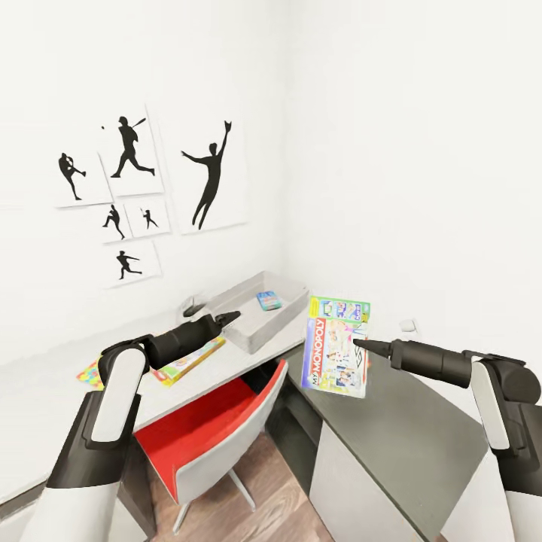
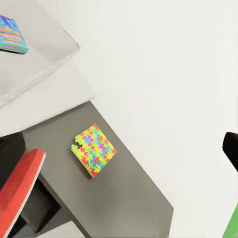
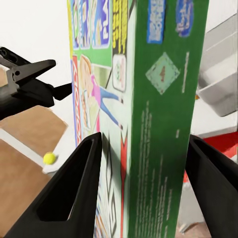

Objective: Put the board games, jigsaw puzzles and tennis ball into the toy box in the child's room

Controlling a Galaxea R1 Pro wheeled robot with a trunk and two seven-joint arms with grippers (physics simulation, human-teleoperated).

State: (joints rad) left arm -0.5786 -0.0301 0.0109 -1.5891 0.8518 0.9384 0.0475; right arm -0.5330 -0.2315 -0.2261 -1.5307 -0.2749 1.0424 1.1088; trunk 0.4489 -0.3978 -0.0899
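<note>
The right gripper (image 3: 144, 193) pinches the Monopoly box (image 1: 336, 348) upright near the toy box (image 1: 252, 312) on the table (image 1: 45, 391), so it should tilt the game flat before release, while the left gripper (image 1: 229, 317) hovers wide open.

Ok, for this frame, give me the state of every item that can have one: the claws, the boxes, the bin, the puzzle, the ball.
right claw: shut on the Monopoly box
Monopoly box: held upright, off the table
left claw: open, empty, by the toy box's rim
toy box: on the table, holding one small game box
jigsaw puzzle: flat on grey desk
tennis ball: resting on a white surface
flat yellow game box: lying on the table
</note>
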